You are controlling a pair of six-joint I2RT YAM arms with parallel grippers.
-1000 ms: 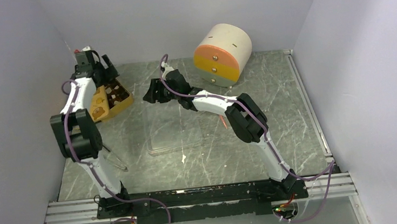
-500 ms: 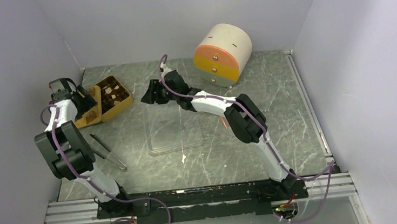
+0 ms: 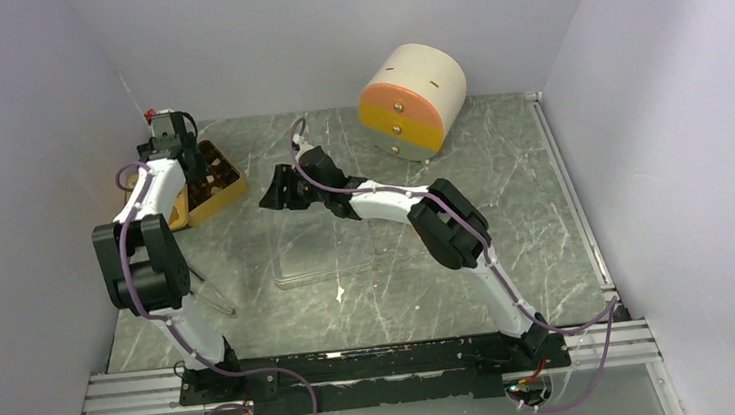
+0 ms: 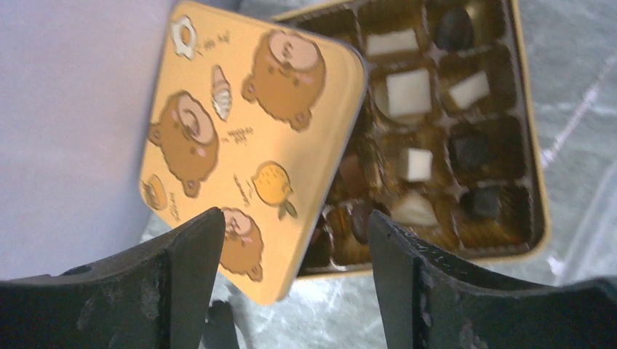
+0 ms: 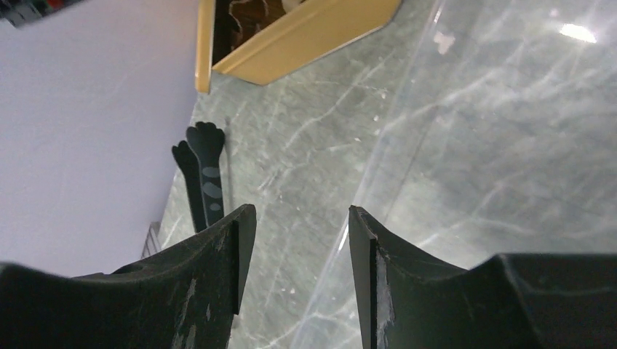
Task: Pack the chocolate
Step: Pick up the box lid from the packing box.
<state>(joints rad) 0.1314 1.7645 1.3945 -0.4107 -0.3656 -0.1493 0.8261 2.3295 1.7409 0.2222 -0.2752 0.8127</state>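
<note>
The chocolate (image 4: 407, 91), white and dark pieces (image 4: 471, 149), sits in the compartments of a golden-brown tray (image 4: 540, 218) at the table's back left (image 3: 226, 185). A yellow lid printed with bears (image 4: 247, 138) leans over the tray's left side. My left gripper (image 4: 295, 225) hovers open above the lid's near corner, with nothing gripped; in the top view it (image 3: 177, 144) is at the tray's far left. My right gripper (image 5: 300, 218) is open and empty, low over the table just right of the tray (image 3: 277, 190).
A clear plastic sheet (image 3: 324, 241) lies mid-table, its edge under my right gripper (image 5: 495, 145). Black paw-tipped tongs (image 5: 204, 167) lie near the left wall (image 3: 205, 287). An orange and beige rounded chest of drawers stands at the back. A white crumb (image 3: 339, 292) lies nearby.
My left arm swung out to the left wall and came back over the tray's far side, its jaws narrowing a little. My right gripper crept left and closed slightly.
</note>
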